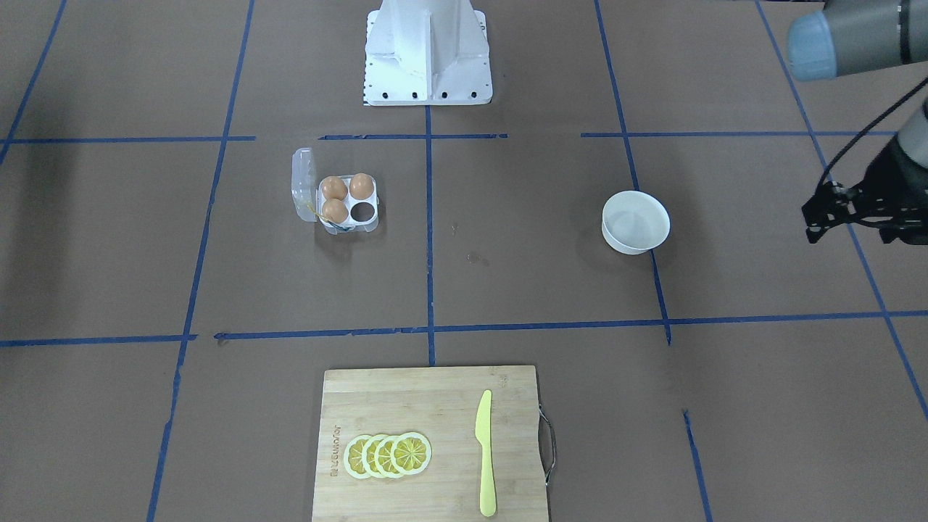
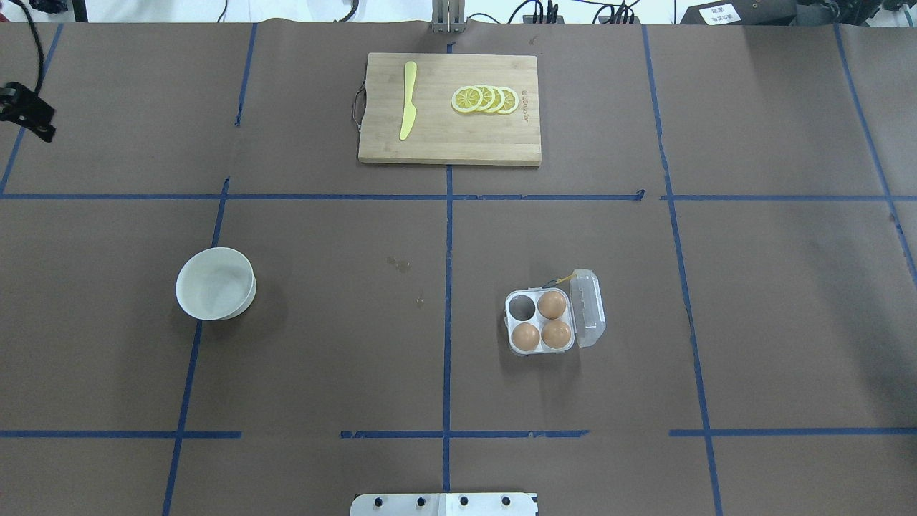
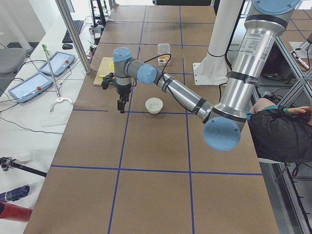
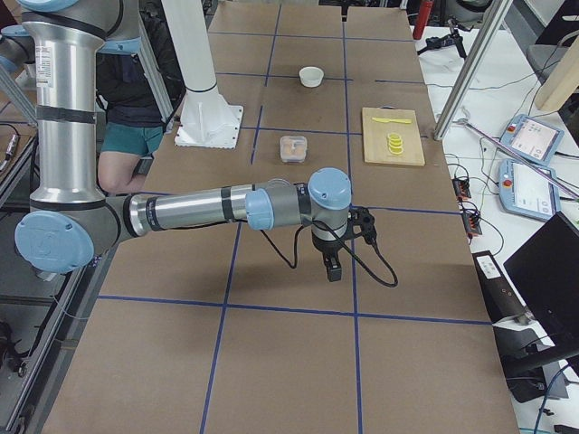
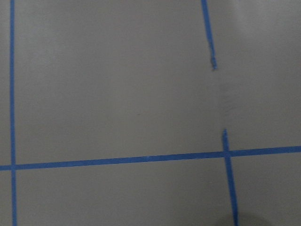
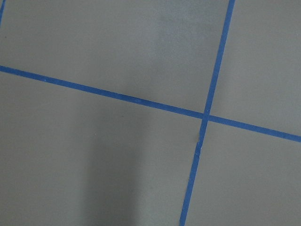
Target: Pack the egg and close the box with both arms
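The box (image 1: pixel 337 201) is a small clear egg case with its lid swung open to the side; it also shows in the overhead view (image 2: pixel 551 319). Three brown eggs (image 2: pixel 542 326) fill three cups and one cup is empty. No loose egg shows in any view. My left gripper (image 3: pixel 120 105) hangs over the table beyond the white bowl (image 1: pixel 636 221), far from the box; only black parts of it (image 1: pixel 834 210) show at the front view's right edge. My right gripper (image 4: pixel 334 268) hangs over bare table, far from the box. I cannot tell whether either gripper is open or shut.
The bowl (image 2: pixel 215 283) looks empty. A wooden cutting board (image 1: pixel 435 391) holds lemon slices (image 1: pixel 388 455) and a yellow knife (image 1: pixel 484 449). The white pedestal (image 1: pixel 428 58) stands at the robot's side. An operator sits by the table's edge (image 3: pixel 278 126).
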`<state>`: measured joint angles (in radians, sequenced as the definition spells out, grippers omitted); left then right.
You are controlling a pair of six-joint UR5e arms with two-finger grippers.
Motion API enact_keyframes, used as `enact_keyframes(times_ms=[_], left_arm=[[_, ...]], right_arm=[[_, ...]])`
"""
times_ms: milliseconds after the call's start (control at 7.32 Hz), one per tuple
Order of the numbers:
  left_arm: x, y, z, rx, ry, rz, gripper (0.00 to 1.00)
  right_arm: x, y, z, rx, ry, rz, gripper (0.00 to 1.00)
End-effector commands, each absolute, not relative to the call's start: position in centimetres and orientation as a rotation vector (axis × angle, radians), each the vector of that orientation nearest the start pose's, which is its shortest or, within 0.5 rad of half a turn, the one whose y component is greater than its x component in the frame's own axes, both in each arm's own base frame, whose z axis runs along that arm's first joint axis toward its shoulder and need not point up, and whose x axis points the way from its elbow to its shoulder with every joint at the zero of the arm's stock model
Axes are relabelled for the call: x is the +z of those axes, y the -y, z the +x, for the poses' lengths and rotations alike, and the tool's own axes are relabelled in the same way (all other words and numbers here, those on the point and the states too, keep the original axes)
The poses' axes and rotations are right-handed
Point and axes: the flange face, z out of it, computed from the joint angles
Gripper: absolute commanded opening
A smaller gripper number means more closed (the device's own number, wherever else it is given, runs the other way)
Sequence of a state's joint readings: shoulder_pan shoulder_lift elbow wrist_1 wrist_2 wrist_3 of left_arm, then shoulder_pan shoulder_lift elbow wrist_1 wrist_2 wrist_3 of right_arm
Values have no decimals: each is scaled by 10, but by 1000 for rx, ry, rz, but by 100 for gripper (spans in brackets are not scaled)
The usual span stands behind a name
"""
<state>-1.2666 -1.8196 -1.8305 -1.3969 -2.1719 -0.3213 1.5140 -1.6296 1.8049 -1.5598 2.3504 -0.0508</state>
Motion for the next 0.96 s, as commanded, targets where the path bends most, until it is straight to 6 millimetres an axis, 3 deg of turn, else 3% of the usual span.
enact_keyframes(times_ms=[0, 137, 273, 410, 546, 683, 820], left_arm=[[510, 542, -12, 34, -672, 90, 100], [543, 515, -51, 9, -693, 88, 100], [575, 492, -80, 9, -714, 103, 100], [590, 490, -85, -14, -727, 72, 100], [591, 489, -86, -19, -744, 70, 100], [593, 487, -86, -8, -741, 75, 100], [596, 477, -86, 39, -735, 93, 100]], right_arm=[[561, 476, 33, -146, 791, 173, 100], [549, 476, 22, -142, 810, 169, 100], [527, 474, -3, -134, 835, 154, 100], [510, 470, -32, -133, 853, 125, 100], [488, 463, -64, -132, 871, 98, 100], [455, 445, -117, -121, 890, 41, 100], [436, 432, -157, -113, 940, 44, 100]])
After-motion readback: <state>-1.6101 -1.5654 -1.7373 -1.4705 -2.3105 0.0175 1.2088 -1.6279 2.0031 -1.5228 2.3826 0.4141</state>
